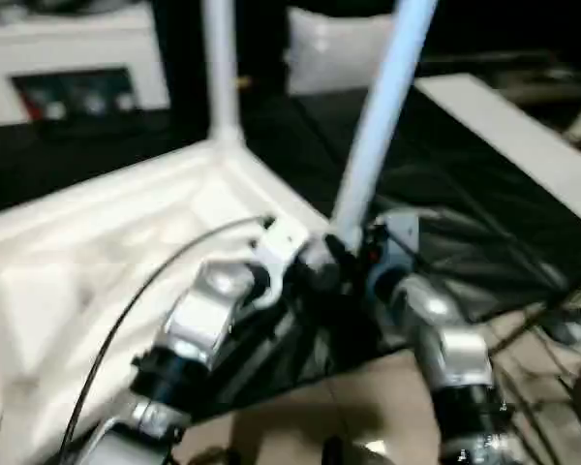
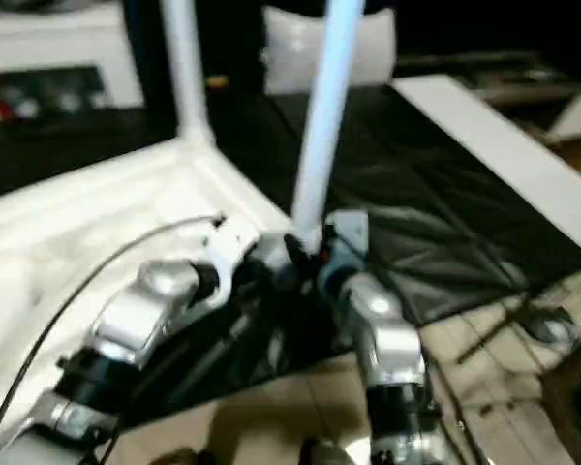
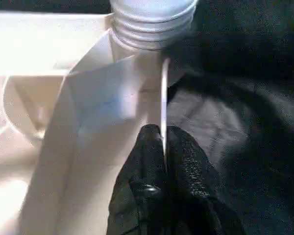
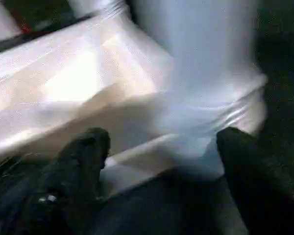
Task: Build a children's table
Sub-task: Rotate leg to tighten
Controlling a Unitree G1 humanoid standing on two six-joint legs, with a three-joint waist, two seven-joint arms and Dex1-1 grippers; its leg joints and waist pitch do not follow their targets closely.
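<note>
The left gripper (image 3: 164, 156) is clenched on the thin rim of the children's table (image 1: 97, 252), which lies upside down on a black cloth (image 1: 465, 194). The right gripper (image 4: 161, 161) is spread wide at the base of a leaning leg (image 1: 382, 116). Another leg (image 1: 221, 68) stands upright behind; a white board (image 1: 523, 145) lies beyond.

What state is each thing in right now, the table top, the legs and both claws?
Table top: upside down, ribbed underside up.
Far leg: upright in its corner socket.
Near leg: leaning in the near corner.
Left claw: shut on the table top's rim.
Right claw: open, around the near leg's base.
</note>
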